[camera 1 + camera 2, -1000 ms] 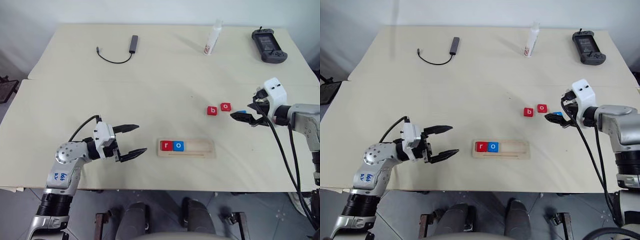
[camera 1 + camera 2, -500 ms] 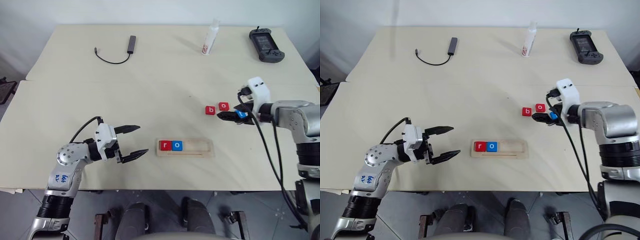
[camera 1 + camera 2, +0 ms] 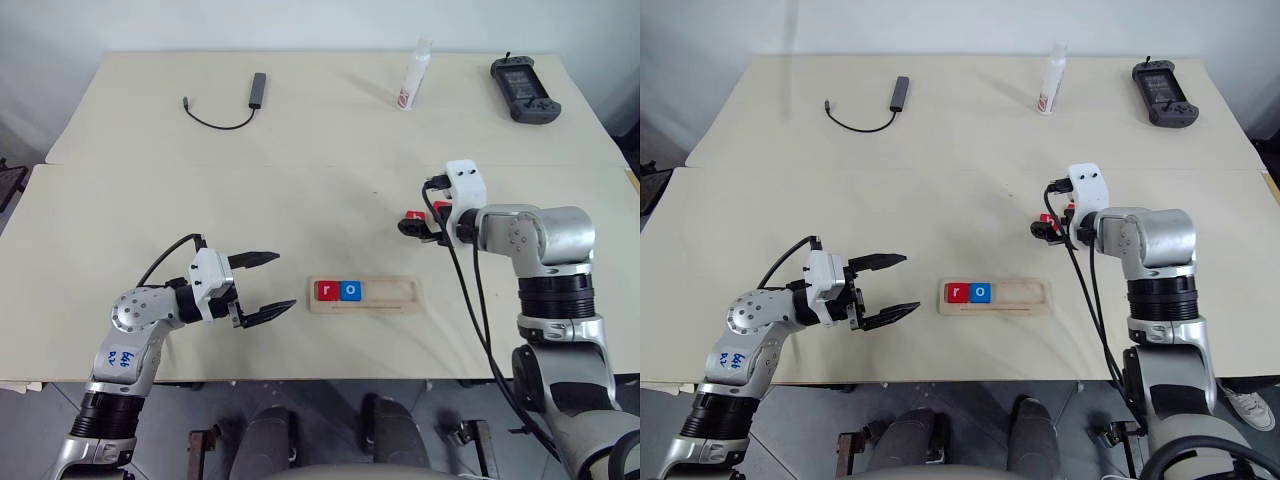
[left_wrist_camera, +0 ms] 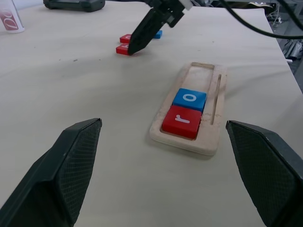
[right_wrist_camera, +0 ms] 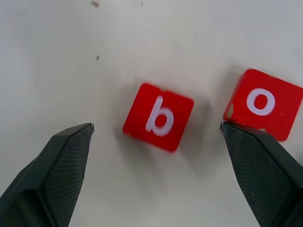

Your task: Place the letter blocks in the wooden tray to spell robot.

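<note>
Right claw poised over the loose red tiles

The right claw [image 5: 156, 142] stands wide, straddling the red "b" block [image 5: 158, 117], with the red "o" block [image 5: 263, 104] just beside one finger. The left claw [image 3: 262, 285] is wide too, empty, near the bench's [image 3: 320, 150] front edge. The wooden tray [image 3: 385, 295] lies between the arms, holding a red "r" [image 4: 182, 121] and a blue "o" [image 4: 189, 99] at its left end.

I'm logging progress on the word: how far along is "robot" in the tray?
Done: red r and blue o sit in the wooden tray. In hand: the open right pincer straddles red b on the table. Left: b, red o and a blue block.
</note>
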Controlling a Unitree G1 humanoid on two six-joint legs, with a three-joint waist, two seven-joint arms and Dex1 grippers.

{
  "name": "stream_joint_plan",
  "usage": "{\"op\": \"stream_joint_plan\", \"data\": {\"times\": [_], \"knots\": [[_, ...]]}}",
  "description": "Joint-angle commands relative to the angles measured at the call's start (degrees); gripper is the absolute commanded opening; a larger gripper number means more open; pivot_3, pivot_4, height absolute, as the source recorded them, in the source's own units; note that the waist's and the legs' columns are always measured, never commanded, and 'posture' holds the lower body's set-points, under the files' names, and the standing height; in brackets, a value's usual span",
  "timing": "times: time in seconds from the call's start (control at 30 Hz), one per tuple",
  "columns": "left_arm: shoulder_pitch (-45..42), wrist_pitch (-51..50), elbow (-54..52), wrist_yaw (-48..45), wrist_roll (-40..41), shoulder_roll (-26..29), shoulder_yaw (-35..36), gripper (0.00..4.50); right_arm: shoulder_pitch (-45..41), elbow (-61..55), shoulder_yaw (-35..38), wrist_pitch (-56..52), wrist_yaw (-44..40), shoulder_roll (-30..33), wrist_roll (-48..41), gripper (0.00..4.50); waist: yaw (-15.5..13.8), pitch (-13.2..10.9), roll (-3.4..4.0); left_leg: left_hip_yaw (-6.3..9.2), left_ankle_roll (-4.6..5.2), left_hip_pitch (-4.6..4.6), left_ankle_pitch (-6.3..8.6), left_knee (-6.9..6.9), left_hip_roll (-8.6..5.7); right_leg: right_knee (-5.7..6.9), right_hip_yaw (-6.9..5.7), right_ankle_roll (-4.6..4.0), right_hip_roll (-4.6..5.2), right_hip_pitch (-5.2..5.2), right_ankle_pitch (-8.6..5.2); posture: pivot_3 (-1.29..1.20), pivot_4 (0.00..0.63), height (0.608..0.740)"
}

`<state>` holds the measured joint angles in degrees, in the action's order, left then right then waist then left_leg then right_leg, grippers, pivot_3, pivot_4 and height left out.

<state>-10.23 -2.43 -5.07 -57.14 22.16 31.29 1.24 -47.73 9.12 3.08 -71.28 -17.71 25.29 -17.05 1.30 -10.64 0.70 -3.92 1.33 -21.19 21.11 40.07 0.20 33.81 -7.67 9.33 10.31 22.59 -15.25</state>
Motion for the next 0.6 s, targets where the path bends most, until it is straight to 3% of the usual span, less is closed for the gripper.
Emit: {"op": "stream_joint_plan", "data": {"times": [0.03,0.27,0.47,0.6], "knots": [[0.5,0.6,-2.2,0.3,-0.1,0.4,0.3,4.5,-0.3,1.2,0.7,1.4,1.5,-1.0,1.2,3.91,0.3,0.0,0.0,0.0,0.0,0.0,0.0,0.0,0.0,0.01,0.0,0.0,0.0,0.0,0.0,0.0,0.15,0.74],[0.4,0.7,-2.3,0.4,-0.5,-0.1,-0.5,4.5,1.1,-0.5,0.3,2.6,2.4,-1.8,2.6,1.59,0.4,0.0,0.0,0.0,0.0,0.0,0.0,-0.03,0.01,0.0,0.0,0.0,-0.01,0.02,0.0,0.0,0.15,0.74],[-0.8,1.6,-0.7,-0.3,-0.6,-0.9,-1.4,4.5,4.7,-12.0,0.8,-1.5,-0.9,1.1,0.3,1.46,0.3,0.0,0.01,0.01,0.0,-0.03,0.0,-0.05,0.01,-0.03,0.0,0.0,-0.01,0.03,0.0,0.0,0.15,0.74],[-2.8,3.9,2.0,-1.7,-0.9,-2.2,-2.5,4.5,9.8,-25.2,6.7,-11.7,-1.2,3.7,-2.5,1.46,-0.6,0.0,0.04,0.06,0.0,-0.1,0.0,-0.06,-0.01,-0.06,-0.04,0.0,0.0,0.06,0.0,0.0,0.15,0.74]]}}
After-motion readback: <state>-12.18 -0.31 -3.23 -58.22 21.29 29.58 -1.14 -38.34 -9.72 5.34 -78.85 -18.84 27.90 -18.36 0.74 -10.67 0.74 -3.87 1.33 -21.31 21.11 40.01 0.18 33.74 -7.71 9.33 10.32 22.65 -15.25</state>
